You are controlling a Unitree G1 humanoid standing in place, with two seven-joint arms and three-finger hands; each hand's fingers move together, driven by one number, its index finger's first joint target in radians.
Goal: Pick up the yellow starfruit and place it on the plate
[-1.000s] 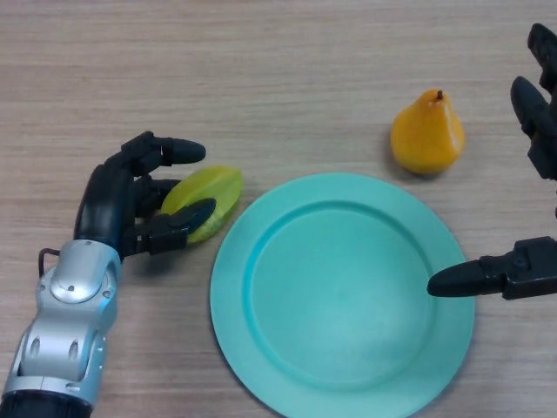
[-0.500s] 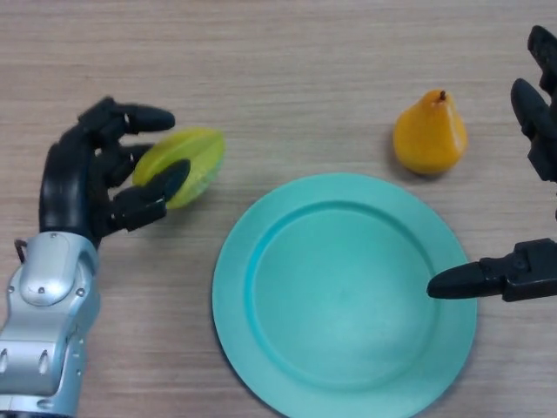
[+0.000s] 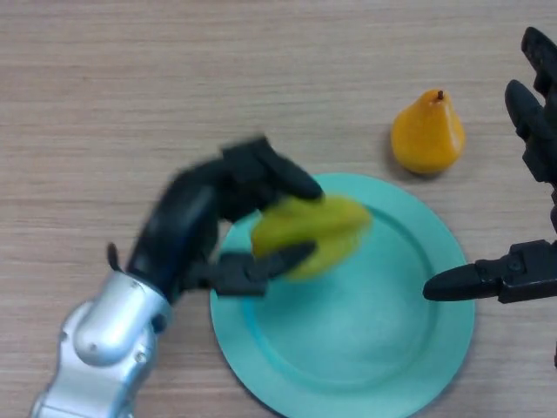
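Left hand (image 3: 204,222) over the left part of the teal plate (image 3: 365,366), fingers (image 3: 278,174) and thumb curled around the yellow starfruit (image 3: 309,233). Starfruit held above the plate's left half, clear of the plate. Right hand (image 3: 509,280) at the right edge, fingers straight and released. Orange pear (image 3: 426,135) on the wooden table (image 3: 130,87), beyond the plate on the far right.

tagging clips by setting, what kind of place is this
Probably a lab tabletop set up for manipulation practice: a bare wood-grain table holding only a teal plate, a pear and the starfruit in the left hand.
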